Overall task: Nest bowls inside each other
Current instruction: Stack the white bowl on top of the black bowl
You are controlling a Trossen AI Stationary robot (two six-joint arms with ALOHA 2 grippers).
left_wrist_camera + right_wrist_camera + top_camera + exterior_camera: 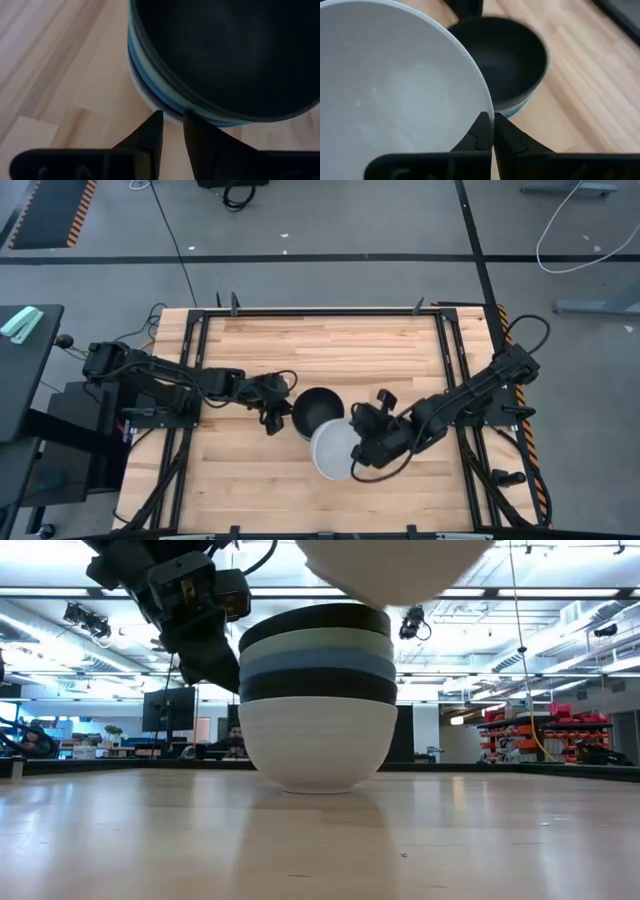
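Observation:
A stack of bowls [317,412] stands on the table's middle. Going up in the low view it is white [318,745], black, blue, mint green, and black [315,618] on top. A second white bowl [333,450] hangs in my right gripper [492,131], above the stack and a little toward its near right; the low view shows the underside of this white bowl [395,565]. My left gripper [173,131] stands low by the stack's left side [215,665], its fingers a narrow gap apart. Whether they touch the stack, I cannot tell. My right gripper holds the white bowl by its rim [487,107], on the bowl's right side. The rim is pinched with one finger inside the bowl and one outside. The fingers come slanting from the table's right. The bowl is lifted clear, roughly upright, above the stack.
Bare wooden table [300,345] lies on all sides of the stack. Black frame rails [445,360] run along the table's edges, and both arms reach in from the sides.

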